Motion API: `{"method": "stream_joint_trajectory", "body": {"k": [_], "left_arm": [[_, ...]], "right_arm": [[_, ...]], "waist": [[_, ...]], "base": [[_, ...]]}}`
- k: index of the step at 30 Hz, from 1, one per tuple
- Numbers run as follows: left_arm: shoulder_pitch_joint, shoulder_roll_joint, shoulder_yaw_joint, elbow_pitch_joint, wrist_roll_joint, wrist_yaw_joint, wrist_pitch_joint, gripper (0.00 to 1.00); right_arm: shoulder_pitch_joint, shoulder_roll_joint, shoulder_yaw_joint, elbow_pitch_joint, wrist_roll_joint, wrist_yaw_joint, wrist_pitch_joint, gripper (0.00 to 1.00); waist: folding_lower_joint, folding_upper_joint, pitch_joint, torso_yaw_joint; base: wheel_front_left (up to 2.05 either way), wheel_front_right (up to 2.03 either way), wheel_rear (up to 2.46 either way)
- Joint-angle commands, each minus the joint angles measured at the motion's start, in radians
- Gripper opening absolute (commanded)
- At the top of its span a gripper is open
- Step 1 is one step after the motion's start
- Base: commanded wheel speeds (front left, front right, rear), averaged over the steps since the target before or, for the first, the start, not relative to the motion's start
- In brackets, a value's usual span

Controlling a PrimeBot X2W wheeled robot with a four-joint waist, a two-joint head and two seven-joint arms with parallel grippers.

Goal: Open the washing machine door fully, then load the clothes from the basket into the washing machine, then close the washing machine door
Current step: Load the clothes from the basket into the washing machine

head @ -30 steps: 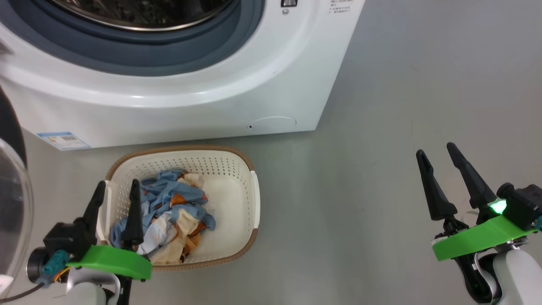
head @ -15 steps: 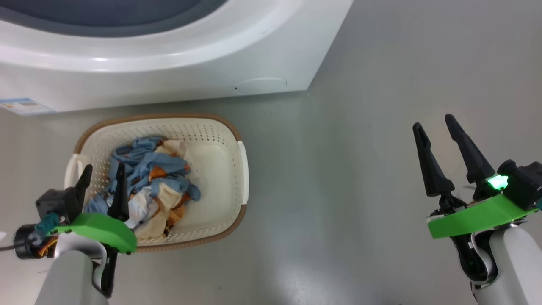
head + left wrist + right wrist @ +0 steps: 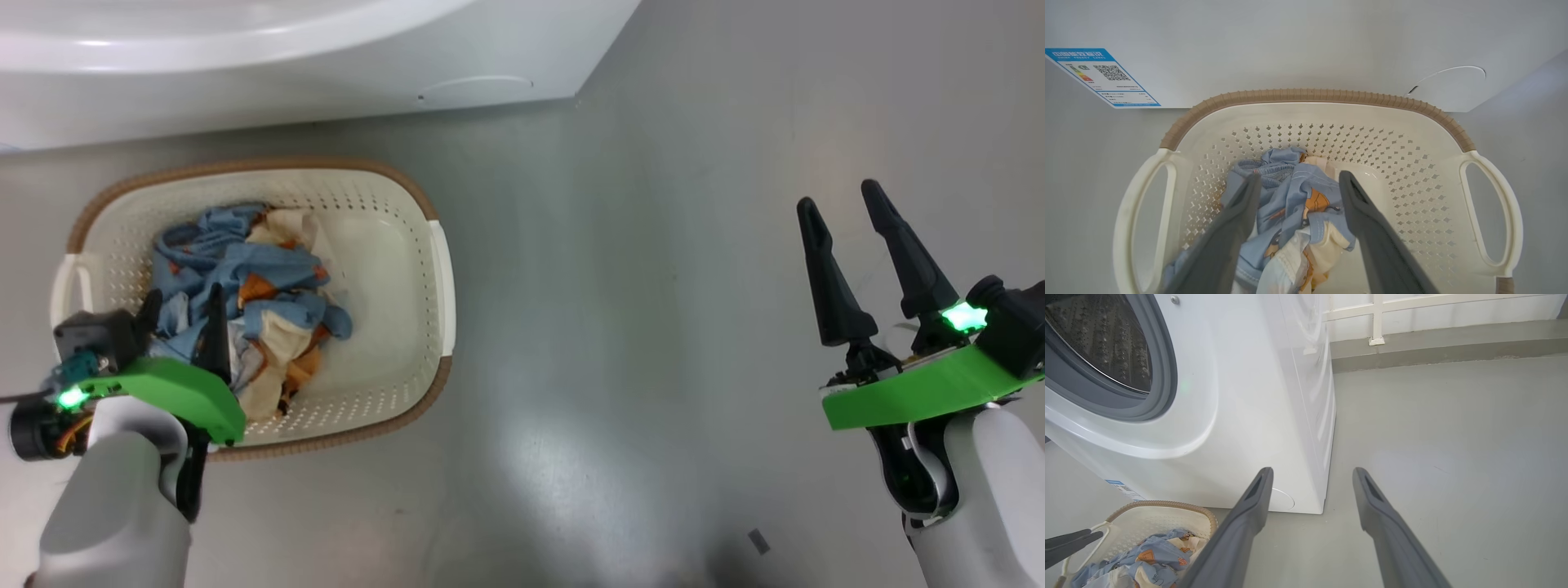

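A smooth grey floor is spreading under everything, and in the right wrist view a pale wall with a white rail is running along its far edge.

The left gripper is hanging over the one basket with its two dark fingers spread wide. They are straddling the single heap of the clothes, light blue with cream and orange prints. Whether the fingers are touching the fabric cannot be told, and the garments are too tangled to count. The basket's perforated wall is curving around beyond the fingertips. Its two white handles are standing out, one to each side of the gripper. Past the brown rim, the washing machine is rising just behind the basket. It is showing one blue energy sticker up to the left of the fingers and one round flap up to the right.

The right gripper is hovering well apart from the basket over bare floor, its two fingers also parted wide and gripping nothing. Ahead and to the left of its fingertips, the machine's corner is standing. Higher on that side, the blue-grey gasket is ringing the steel drum.
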Motion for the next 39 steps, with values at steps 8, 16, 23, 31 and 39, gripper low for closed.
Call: {"method": "stream_joint_trajectory", "body": {"k": [8,16,23,31,39], "left_arm": [[-0.113,0.077,-0.023,0.154,-0.022,-0.003,0.000,1.00],[-0.205,0.089,-0.073,0.239,-0.047,-0.003,0.018,1.00],[-0.263,0.094,-0.087,0.290,-0.065,-0.003,0.062,1.00],[-0.301,0.092,-0.087,0.325,-0.084,0.012,0.165,1.00],[-0.303,0.094,-0.093,0.335,-0.099,0.021,0.255,0.00]], "right_arm": [[-0.014,0.021,0.020,-0.038,-0.009,0.002,-0.012,1.00],[-0.022,0.045,0.012,-0.044,-0.007,0.002,-0.012,1.00],[-0.036,0.056,0.012,-0.051,-0.009,0.002,-0.012,1.00],[-0.046,0.066,0.020,-0.050,-0.008,0.002,-0.012,1.00],[-0.045,0.065,0.008,-0.052,-0.010,0.002,-0.012,1.00]], "waist": [[0.0000,-0.0001,0.112,-0.038],[0.0000,-0.0001,0.176,-0.056],[0.0000,-0.0001,0.214,-0.063],[0.0000,-0.0001,0.242,-0.081],[0.0000,-0.0001,0.249,-0.092]], "base": [[0.00,0.00,0.00],[0.00,0.00,0.00],[0.00,0.00,0.00],[0.00,0.00,0.00],[0.00,0.00,0.00]]}}
